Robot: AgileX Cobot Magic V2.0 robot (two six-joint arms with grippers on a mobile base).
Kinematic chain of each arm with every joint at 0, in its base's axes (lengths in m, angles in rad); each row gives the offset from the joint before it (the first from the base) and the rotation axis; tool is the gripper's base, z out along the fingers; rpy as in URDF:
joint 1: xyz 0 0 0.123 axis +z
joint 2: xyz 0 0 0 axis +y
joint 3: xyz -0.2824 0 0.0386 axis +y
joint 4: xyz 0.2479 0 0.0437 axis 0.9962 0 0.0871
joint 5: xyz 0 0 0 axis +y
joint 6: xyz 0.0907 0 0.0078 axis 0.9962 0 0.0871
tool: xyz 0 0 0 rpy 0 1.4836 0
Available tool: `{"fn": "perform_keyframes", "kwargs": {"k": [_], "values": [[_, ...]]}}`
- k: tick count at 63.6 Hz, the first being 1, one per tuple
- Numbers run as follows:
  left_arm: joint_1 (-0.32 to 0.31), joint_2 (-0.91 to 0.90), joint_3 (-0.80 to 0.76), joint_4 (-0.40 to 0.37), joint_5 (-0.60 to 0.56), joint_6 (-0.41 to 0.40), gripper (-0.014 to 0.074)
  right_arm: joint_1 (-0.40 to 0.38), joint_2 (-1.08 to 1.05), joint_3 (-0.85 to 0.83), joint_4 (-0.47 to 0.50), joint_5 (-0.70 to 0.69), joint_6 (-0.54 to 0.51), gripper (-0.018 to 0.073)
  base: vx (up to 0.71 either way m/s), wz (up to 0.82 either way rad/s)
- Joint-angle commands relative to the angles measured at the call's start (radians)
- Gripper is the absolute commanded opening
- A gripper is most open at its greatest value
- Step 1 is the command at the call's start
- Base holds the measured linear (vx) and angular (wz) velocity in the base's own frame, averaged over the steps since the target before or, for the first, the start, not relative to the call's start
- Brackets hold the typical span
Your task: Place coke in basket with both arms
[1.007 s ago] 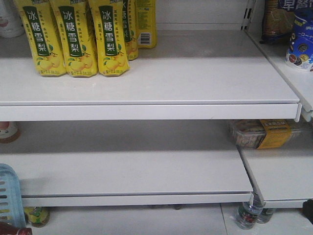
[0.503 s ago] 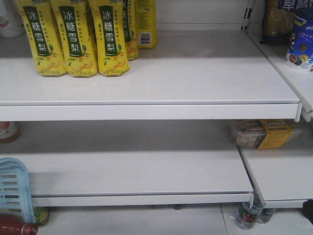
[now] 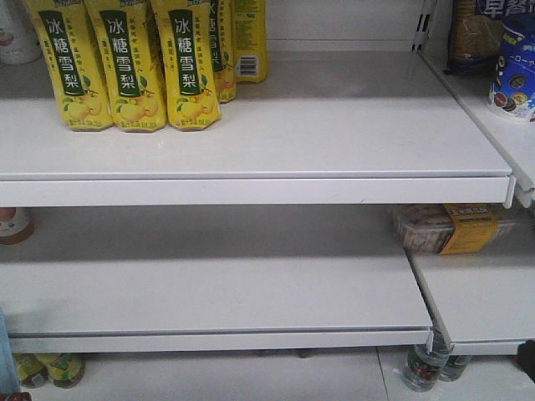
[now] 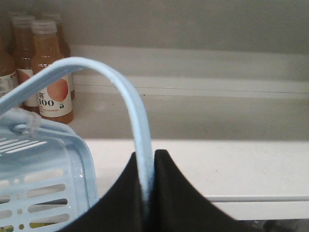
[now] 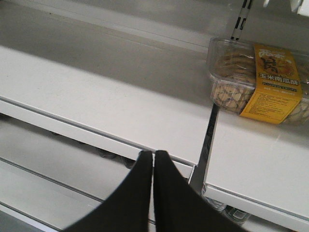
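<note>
Front view first: white shelves point(image 3: 251, 142) fill the frame. Yellow drink bottles point(image 3: 134, 63) stand in a row at the upper left, on the top shelf. A clear snack box point(image 3: 451, 227) with a yellow label lies at the right on the middle level. Small bottles point(image 3: 46, 369) sit under the lowest shelf at the lower left, more of them at the lower right. Only a sliver of blue basket point(image 3: 4, 359) shows at the left edge. Just a bit of the right end effector appears here, at the right edge, and the top of the coke at the bottom left corner.

Left wrist view: the left end effector point(image 4: 146, 183) comes up from the bottom centre, its two black fingers point(image 4: 166, 193) pinched tight on the basket's handle point(image 4: 130, 101). That thin pale-blue hoop arches up and over to the left. The basket point(image 4: 58, 193) itself fills the lower left, slotted wall toward us. Orange juice bottles point(image 4: 50, 77) stand at the upper left on a shelf behind. The coke is not visible here.

Right wrist view: the right end effector point(image 5: 153, 183) rises at the bottom centre, fingers pressed together with nothing between them. White shelf point(image 5: 96, 106) runs below it. The snack box point(image 5: 256, 79) sits at the upper right.
</note>
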Motion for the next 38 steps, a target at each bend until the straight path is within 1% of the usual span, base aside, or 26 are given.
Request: {"fn": "perform_keyframes", "kwargs": {"k": [1, 38], "values": [[0.0, -0.023, 0.0, 0.036, -0.161, 0.025, -0.0006, -0.001, 0.009, -0.026, -0.037, -0.061, -0.007, -0.0005, 0.0, 0.0], [0.0, -0.022, 0.0, 0.036, -0.161, 0.025, -0.0006, -0.001, 0.009, -0.026, -0.037, -0.062, -0.007, -0.0005, 0.0, 0.0]]}}
